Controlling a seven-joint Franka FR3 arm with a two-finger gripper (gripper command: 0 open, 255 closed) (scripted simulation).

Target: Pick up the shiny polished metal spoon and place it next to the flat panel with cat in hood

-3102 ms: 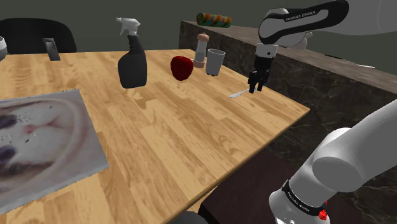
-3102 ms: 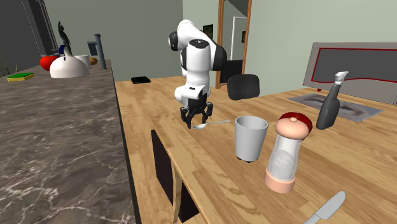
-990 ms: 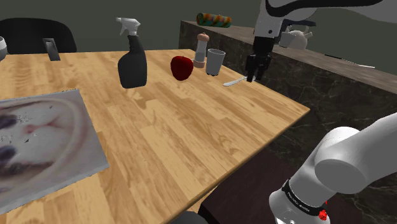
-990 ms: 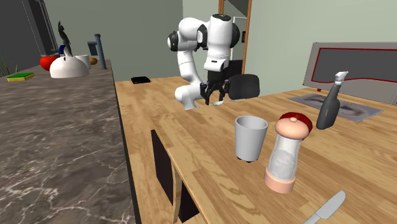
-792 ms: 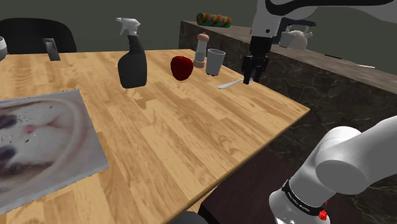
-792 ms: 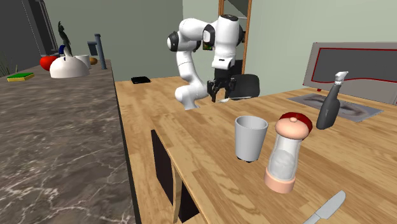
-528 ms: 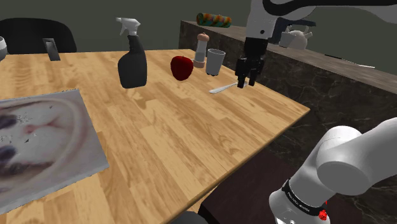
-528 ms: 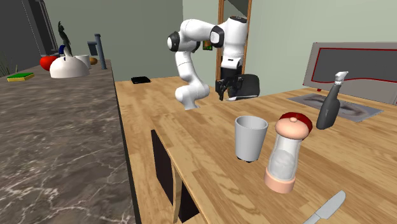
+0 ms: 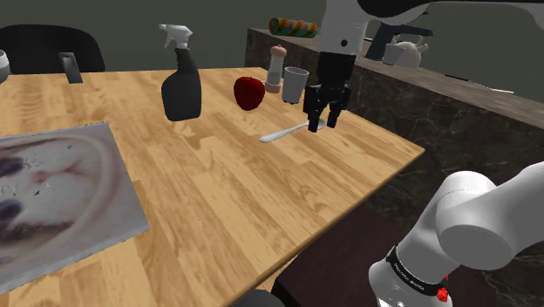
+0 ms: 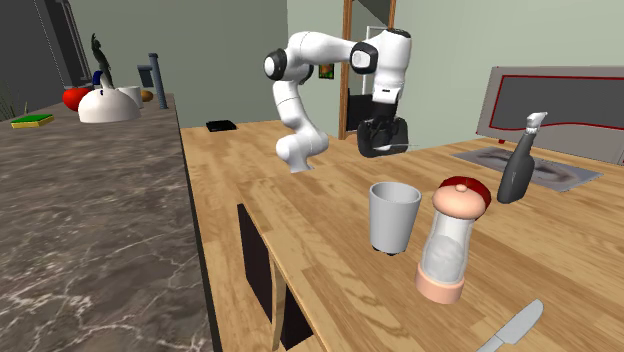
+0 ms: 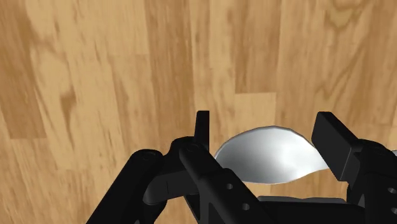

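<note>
Since the earlier pictures the gripper [image 9: 321,124] has gone away from the table's edge toward the shoulder view's left, and the spoon [image 9: 281,134] has travelled with it, lifted off the wood. Nearest to the shoulder camera lies the flat panel with the cat picture [image 9: 52,192], at the lower left of that view, on the wooden table [image 9: 227,209]. A wide bare stretch of wood separates it from the spoon, which hangs above the table with its handle pointing to that view's left. The black fingers pinch the spoon at its bowl; the wrist view shows the shiny bowl between them. Behind the gripper stand a red apple [image 9: 249,92], a grey cup [image 9: 296,84] and a dark spray bottle [image 9: 181,87]. It seems the pick is done and the carrying is under way. The spoon is well apart from the panel, so most of the way, the lowering and the release beside the panel are left.
</note>
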